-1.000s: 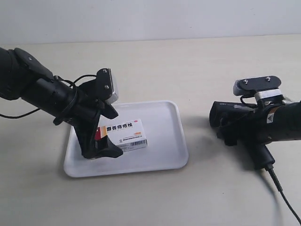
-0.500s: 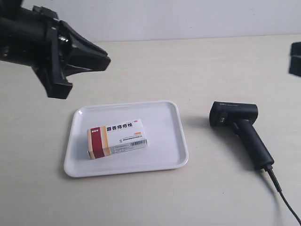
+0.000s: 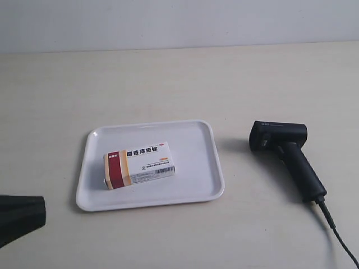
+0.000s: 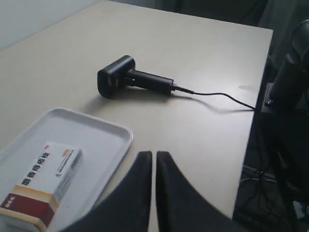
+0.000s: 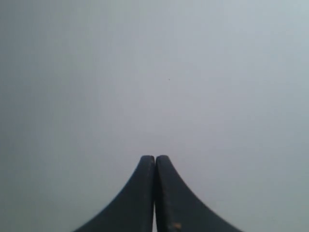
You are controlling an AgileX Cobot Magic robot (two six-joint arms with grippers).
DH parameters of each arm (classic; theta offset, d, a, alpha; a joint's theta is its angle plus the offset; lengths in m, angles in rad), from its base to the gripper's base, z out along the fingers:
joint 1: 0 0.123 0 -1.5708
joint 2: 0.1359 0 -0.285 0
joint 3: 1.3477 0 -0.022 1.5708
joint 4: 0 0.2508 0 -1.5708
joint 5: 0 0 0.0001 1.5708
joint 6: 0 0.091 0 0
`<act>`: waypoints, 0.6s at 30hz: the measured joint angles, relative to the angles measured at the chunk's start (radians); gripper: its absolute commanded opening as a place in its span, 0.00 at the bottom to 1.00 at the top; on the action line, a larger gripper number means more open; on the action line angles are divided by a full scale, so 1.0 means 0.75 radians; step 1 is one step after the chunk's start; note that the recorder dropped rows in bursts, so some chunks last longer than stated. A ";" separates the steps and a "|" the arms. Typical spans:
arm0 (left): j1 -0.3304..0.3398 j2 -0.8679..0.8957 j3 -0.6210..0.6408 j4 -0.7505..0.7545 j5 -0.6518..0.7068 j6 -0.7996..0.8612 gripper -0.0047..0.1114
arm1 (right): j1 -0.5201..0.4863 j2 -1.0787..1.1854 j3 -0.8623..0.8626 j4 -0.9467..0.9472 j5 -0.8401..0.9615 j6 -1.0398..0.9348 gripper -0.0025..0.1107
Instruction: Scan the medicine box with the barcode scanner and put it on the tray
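Box on the tray, scanner lying beside it, both pincers pressed together and empty.

The medicine box lies flat inside the white tray on the pale surface, its dark red band toward the exterior view's left. The barcode scanner rests on the surface near the tray, at the exterior view's right, its cable trailing off. The left pincer hangs off to the side of the tray, holding nothing; the right pincer faces a blank grey background.
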 measured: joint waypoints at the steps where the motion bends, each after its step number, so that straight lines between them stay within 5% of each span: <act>1: 0.000 -0.037 0.006 0.037 0.012 0.006 0.09 | 0.000 0.000 0.000 0.000 0.013 0.000 0.02; 5: 0.082 -0.217 0.106 0.041 -0.258 0.018 0.09 | 0.000 0.000 0.000 0.000 0.028 0.000 0.02; 13: 0.630 -0.615 0.351 -0.103 -0.629 0.017 0.09 | 0.000 0.000 0.000 0.000 0.031 0.000 0.02; 18: 0.707 -0.643 0.393 -0.075 -0.666 -0.097 0.09 | 0.000 0.000 0.000 0.000 0.031 0.000 0.02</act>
